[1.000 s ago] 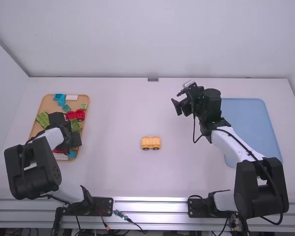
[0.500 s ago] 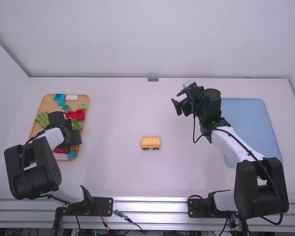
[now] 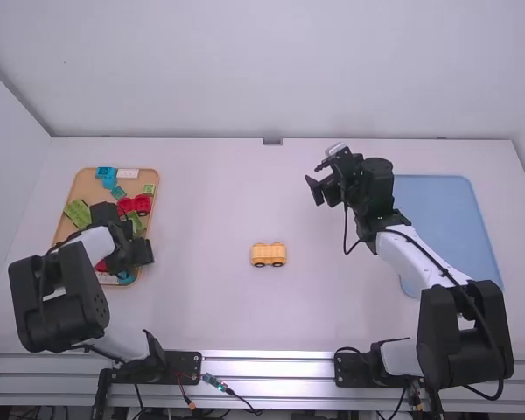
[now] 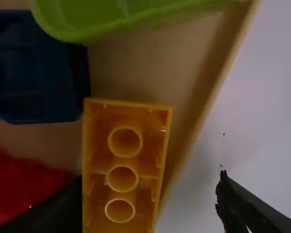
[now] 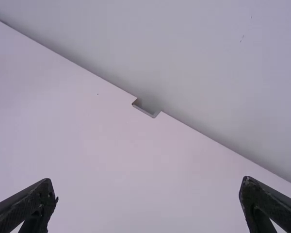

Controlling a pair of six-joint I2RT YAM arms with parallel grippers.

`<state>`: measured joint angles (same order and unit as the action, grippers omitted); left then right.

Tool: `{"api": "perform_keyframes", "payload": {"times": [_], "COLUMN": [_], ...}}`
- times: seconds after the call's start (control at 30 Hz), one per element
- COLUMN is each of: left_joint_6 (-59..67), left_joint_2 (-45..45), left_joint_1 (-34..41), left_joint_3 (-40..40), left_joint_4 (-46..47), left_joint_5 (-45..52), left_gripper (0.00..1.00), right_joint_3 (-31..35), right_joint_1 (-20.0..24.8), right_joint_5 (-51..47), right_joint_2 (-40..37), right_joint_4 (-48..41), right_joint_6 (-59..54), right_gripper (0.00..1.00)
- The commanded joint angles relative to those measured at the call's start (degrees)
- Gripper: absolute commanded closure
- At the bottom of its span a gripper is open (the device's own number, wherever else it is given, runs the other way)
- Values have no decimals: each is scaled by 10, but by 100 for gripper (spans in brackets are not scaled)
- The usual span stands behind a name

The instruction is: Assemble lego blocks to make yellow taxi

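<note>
High: from above and behind, I look forward-down across the table [image 3: 210,192] | left wrist: close over the tray [image 3: 83,185], shared with high | right wrist: farther off, facing the far-edge notch [image 3: 272,141], also in high

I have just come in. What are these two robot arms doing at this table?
They seem to be building a yellow toy taxi. The left claw is open at the tan tray, with an orange block between its fingers, hollow side showing, apparently not gripped yet. The right claw is open and empty over the white table. Near the table's middle stands a small yellow-orange piece on wheels, probably the start of the taxi.
</note>
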<state>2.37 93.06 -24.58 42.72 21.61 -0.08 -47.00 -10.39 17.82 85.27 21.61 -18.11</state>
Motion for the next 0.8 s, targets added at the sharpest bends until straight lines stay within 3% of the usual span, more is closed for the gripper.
{"api": "perform_keyframes", "payload": {"times": [0.0, 0.27, 0.37, 0.6, 0.77], "left_joint_6": [-14, 0, 0, 0, 0], "left_joint_2": [6, 6, 6, 6, 0], "left_joint_1": [2, 2, 2, 2, 2], "left_joint_3": [10, 12, 11, 19, 18], "left_joint_4": [0, -13, -24, -18, -16], "left_joint_5": [-30, -14, -8, -8, -10], "left_gripper": [30, 36, 48, 40, 41], "right_joint_3": [-19, -19, -19, -19, -19], "right_joint_1": [-2, -2, -2, -2, -7], "right_joint_5": [3, 3, 3, 4, 3], "right_joint_2": [-10, -10, -10, -10, -10], "right_joint_4": [4, 12, 11, 10, 9], "right_joint_6": [3, 3, 3, 3, 3], "right_gripper": [0, 0, 0, 0, 0]}}
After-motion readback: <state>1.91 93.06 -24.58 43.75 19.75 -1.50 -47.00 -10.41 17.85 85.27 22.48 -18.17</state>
